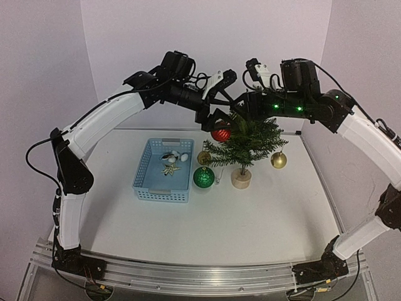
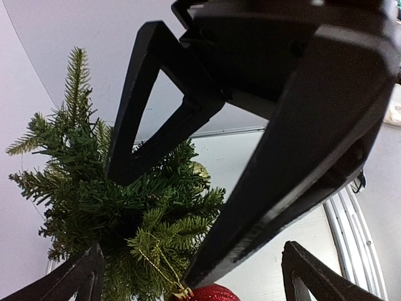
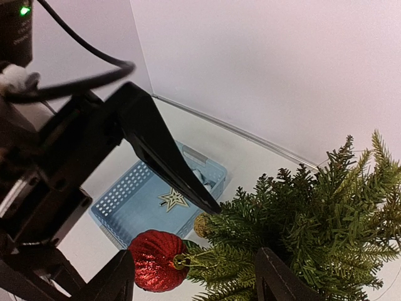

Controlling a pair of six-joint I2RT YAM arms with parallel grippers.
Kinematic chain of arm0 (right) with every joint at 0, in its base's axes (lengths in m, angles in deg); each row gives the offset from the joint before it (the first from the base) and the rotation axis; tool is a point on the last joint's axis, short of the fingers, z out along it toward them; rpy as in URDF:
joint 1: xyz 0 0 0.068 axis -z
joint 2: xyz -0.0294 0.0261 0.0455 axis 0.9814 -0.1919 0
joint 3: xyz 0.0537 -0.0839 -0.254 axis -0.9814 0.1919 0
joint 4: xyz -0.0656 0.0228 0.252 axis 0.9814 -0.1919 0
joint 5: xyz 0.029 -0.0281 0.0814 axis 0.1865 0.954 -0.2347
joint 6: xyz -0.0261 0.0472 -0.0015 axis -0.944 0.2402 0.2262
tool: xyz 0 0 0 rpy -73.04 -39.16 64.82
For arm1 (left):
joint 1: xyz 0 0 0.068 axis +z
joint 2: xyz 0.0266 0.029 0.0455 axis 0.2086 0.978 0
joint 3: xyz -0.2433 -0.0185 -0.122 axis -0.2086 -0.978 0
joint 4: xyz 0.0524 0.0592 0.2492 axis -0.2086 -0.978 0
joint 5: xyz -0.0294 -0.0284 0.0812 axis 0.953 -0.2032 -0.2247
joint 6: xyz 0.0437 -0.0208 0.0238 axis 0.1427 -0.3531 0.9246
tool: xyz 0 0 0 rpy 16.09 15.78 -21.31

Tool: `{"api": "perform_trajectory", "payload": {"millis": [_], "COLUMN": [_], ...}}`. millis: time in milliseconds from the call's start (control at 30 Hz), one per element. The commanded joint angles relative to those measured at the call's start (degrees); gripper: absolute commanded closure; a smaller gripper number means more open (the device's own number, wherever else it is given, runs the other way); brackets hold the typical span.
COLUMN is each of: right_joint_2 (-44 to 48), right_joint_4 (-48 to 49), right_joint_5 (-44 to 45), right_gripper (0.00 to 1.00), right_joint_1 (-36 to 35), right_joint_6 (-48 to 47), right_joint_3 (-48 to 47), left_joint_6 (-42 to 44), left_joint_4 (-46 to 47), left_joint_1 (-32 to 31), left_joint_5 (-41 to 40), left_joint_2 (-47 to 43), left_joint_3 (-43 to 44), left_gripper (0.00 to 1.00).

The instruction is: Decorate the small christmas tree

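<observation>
Upright small christmas tree (image 1: 245, 143) right of desk (image 1: 263, 219) centre, nearer far edge. Left gripper (image 1: 216, 120), right gripper (image 3: 195, 254) both spread open, empty, crowding red bauble (image 3: 155, 261) on branch tip. Risks: finger snags needles, tips tree; bauble knocked off; grippers collide.

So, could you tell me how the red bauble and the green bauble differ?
The red bauble hangs by its gold cap from a branch of the small christmas tree; the green bauble appears to rest on the table beside the blue basket. The red one is off the table, the green one low, near the tree's base. Both are round and of similar size.
</observation>
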Motion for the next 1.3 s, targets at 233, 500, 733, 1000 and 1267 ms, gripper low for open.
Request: {"api": "perform_trajectory", "payload": {"millis": [233,500,733,1000,1267], "right_joint_2": [1.7,3.69,6.9,7.25,7.64], "right_joint_4": [1.36,1.36,1.36,1.32,1.35], "right_joint_5": [4.61,7.32,11.62,11.48,10.99], "right_gripper": [0.34,0.34,0.33,0.32,0.32], "right_joint_1": [-0.04,-0.05,-0.05,-0.04,-0.04], "right_joint_6": [5.03,7.64,7.32,7.58,7.03], "right_joint_3": [-3.39,-4.78,-2.3,-0.64,-0.26], "left_joint_6": [0.88,-2.56,-7.13,-12.55,-16.0], "left_joint_4": [-5.99,-3.77,-2.79,2.02,1.76], "left_joint_1": [4.81,13.71,19.95,20.57,20.52], "left_joint_5": [-3.17,-10.62,-23.13,-30.26,-35.95], "left_joint_2": [-5.99,-8.9,-6.44,5.08,16.37], "left_joint_3": [5.26,-2.88,-18.97,-22.13,-14.71], "left_gripper": [0.12,0.18,0.23,0.31,0.31]}}
